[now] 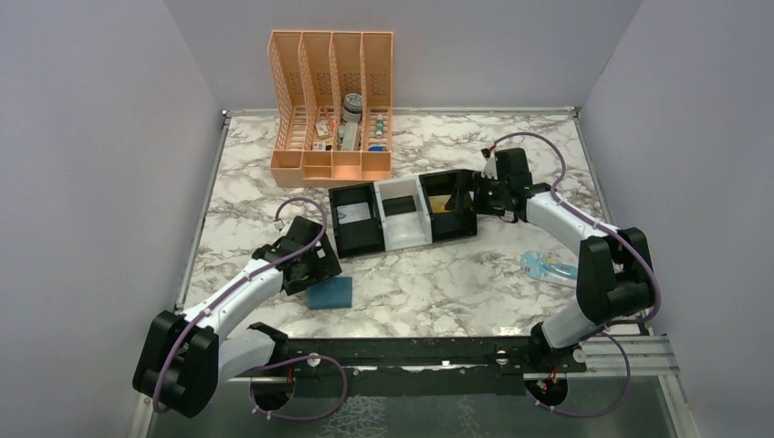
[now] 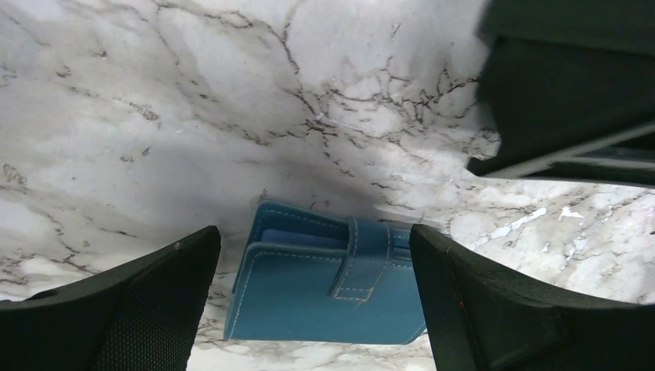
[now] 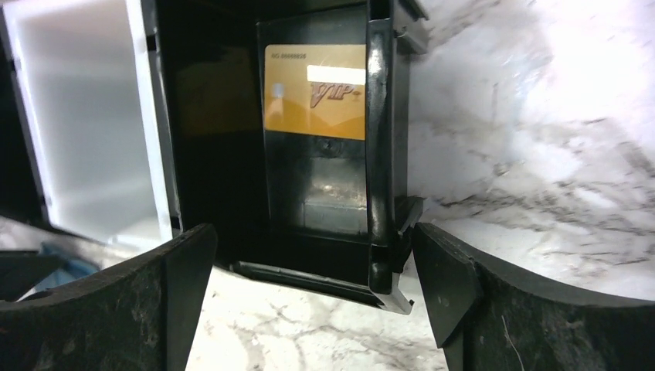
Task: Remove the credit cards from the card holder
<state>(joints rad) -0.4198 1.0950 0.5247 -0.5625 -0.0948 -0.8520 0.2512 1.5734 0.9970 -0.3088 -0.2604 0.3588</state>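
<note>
The light-blue card holder point(image 1: 329, 293) lies closed on the marble table, its strap tab fastened across the front point(image 2: 324, 286). No card shows in it. My left gripper point(image 1: 315, 271) is open just above it, its jaws spread to either side of the holder point(image 2: 317, 305) and not touching it. A gold card point(image 3: 315, 91) lies in the right black compartment of the tray point(image 1: 444, 203). My right gripper point(image 1: 475, 195) is open and empty at that compartment's outer end point(image 3: 313, 297). The black card lies in the white middle compartment.
A black-and-white three-compartment tray point(image 1: 402, 228) lies mid-table; its left compartment holds a pale flat item point(image 1: 358, 213). An orange file rack point(image 1: 333, 105) with small items stands at the back. A pale blue-and-white packet point(image 1: 548, 267) lies near the right arm.
</note>
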